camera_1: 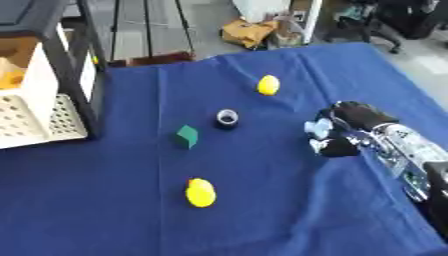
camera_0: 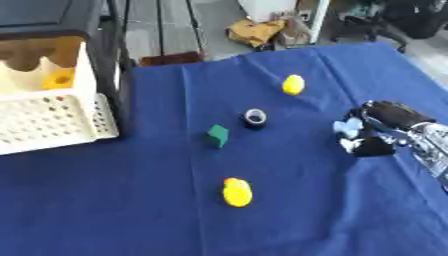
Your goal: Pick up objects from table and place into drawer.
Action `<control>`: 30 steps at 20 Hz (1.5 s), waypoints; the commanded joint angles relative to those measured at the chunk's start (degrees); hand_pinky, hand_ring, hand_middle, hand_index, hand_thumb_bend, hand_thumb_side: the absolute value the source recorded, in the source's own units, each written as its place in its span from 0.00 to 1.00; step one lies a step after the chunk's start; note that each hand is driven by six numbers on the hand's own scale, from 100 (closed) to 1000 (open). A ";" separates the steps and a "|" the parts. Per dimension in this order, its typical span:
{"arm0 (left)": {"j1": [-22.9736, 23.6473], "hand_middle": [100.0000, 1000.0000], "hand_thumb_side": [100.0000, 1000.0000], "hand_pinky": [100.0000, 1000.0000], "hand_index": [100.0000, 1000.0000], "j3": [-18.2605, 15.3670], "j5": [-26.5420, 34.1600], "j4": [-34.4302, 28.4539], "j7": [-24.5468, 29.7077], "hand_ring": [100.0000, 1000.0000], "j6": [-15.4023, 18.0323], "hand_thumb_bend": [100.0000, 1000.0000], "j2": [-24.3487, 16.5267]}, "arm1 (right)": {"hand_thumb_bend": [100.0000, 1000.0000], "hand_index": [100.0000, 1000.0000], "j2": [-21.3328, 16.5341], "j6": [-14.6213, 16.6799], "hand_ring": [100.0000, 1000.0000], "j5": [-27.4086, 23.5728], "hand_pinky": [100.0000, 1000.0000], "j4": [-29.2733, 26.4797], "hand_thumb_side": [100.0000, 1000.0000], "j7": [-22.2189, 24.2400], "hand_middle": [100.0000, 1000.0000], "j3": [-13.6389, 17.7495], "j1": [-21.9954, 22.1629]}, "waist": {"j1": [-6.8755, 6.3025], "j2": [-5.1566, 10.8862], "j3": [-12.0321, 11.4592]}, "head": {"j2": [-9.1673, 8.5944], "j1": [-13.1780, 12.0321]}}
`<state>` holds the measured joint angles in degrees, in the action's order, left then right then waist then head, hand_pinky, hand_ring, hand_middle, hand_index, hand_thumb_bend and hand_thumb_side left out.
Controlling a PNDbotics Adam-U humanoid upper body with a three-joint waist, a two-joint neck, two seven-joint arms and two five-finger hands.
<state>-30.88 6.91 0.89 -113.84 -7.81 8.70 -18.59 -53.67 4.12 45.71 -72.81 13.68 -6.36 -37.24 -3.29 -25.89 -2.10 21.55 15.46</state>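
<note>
On the blue cloth lie a yellow oval thing (camera_0: 293, 84), a black ring-shaped roll (camera_0: 255, 118), a green block (camera_0: 217, 136) and a yellow duck-like toy (camera_0: 236, 192). My right hand (camera_0: 390, 119) comes in from the right edge, low over the cloth and right of the roll. Its fingers are curled round a small pale blue and white thing (camera_0: 349, 128), which they partly hide. At the left stands the open white drawer (camera_0: 98, 120) with perforated walls. A yellow thing (camera_0: 59, 79) sits inside it. My left hand does not show.
A dark cabinet frame (camera_0: 112, 60) rises around the drawer at the upper left. Beyond the table's far edge are floor, a brown crumpled thing (camera_0: 255, 31) and a black chair (camera_1: 394, 20). Bare cloth stretches along the front.
</note>
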 commanded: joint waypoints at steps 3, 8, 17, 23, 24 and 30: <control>-0.77 0.67 1.00 0.44 0.92 0.00 0.09 -0.75 0.04 0.73 -0.21 0.01 -0.41 | 0.00 0.72 -2.86 -0.04 0.75 -3.00 0.50 -3.29 0.64 0.42 0.23 0.46 -0.32 | 0.49 1.82 0.15 | 0.05 0.21; -0.79 0.67 1.00 0.45 0.92 -0.06 0.56 -0.75 -0.01 0.73 -0.43 0.01 -0.66 | 0.00 0.73 -3.78 0.03 0.75 -5.69 0.50 -6.73 0.65 1.04 0.22 0.27 -0.29 | 1.00 2.39 0.06 | 0.22 0.26; -0.97 0.67 1.00 0.45 0.92 -0.21 2.34 -0.75 -0.09 0.73 -1.40 0.02 -1.60 | 0.00 0.72 -5.40 -0.31 0.75 -11.20 0.50 -13.35 0.65 2.07 0.21 -0.36 -1.76 | 3.09 4.30 -0.80 | 0.72 0.18; -1.10 0.67 1.00 0.45 0.92 -0.29 3.98 -0.75 -0.04 0.73 -2.03 0.03 -2.39 | 0.00 0.71 -5.70 -0.51 0.75 -15.30 0.50 -15.69 0.65 2.99 0.19 -1.01 -5.51 | 4.90 5.96 -2.22 | 1.53 -0.01; -1.11 0.67 1.00 0.45 0.92 -0.29 4.21 -0.75 -0.02 0.73 -2.06 0.03 -2.49 | 0.00 0.71 -5.64 -0.58 0.75 -16.13 0.50 -16.01 0.65 3.19 0.19 -1.13 -6.37 | 5.14 6.19 -2.53 | 1.71 0.04; -1.10 0.67 1.00 0.45 0.92 -0.13 4.98 -0.75 0.38 0.73 -2.45 0.03 -2.72 | 0.00 0.71 -5.02 -1.37 0.75 -20.70 0.51 -17.52 0.65 4.17 0.19 -1.93 -11.26 | 6.55 7.00 -4.72 | 1.94 0.01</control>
<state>-31.24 6.90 5.58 -113.84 -7.55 6.42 -19.76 -56.79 2.92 26.22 -89.20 17.64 -8.78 -47.44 3.46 -20.46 -7.06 23.48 15.60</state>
